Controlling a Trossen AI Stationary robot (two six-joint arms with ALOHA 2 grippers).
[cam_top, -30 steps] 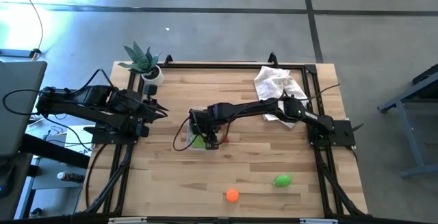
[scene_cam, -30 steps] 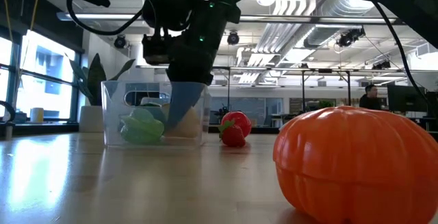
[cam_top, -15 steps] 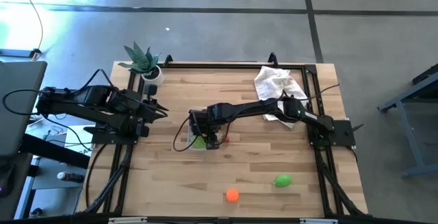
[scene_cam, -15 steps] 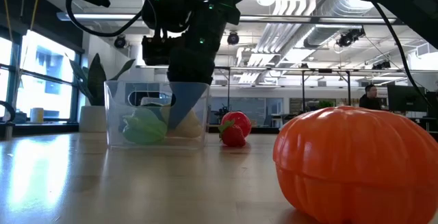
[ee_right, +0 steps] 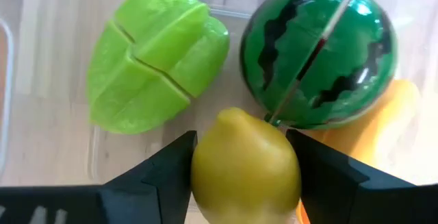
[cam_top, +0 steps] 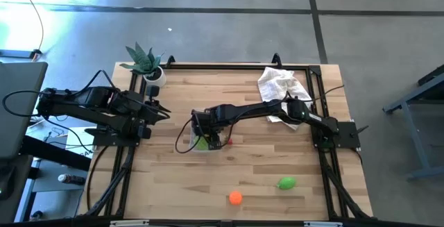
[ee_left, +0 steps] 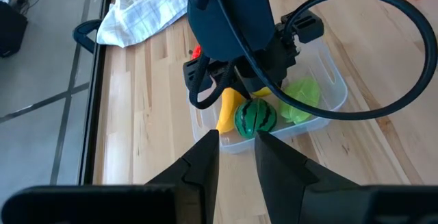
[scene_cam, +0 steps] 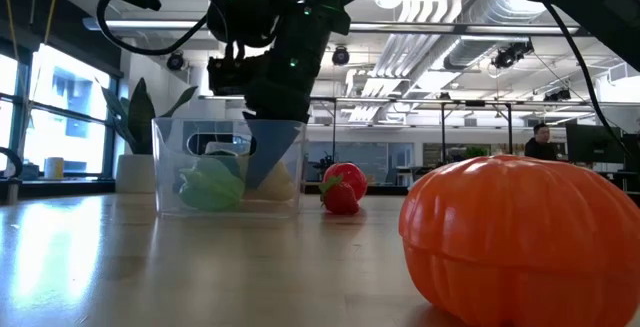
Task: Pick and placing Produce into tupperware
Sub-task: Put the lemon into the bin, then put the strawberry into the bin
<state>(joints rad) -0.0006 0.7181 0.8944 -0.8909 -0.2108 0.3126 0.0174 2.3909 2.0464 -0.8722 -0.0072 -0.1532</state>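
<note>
Holding lemon (ee_right: 245,164) between fingers, right gripper (cam_top: 208,138) sits inside tub (scene_cam: 228,165), above watermelon (ee_right: 319,72) and green piece (ee_right: 155,65); left gripper (ee_left: 235,157) slightly open, empty.

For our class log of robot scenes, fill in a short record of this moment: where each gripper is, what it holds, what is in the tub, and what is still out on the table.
right gripper: inside the tupperware, fingers either side of the lemon
left gripper: slightly open, empty, waiting at the table's left side
already in tub: watermelon, light green piece, banana
still on table: orange, green piece, red piece
</note>
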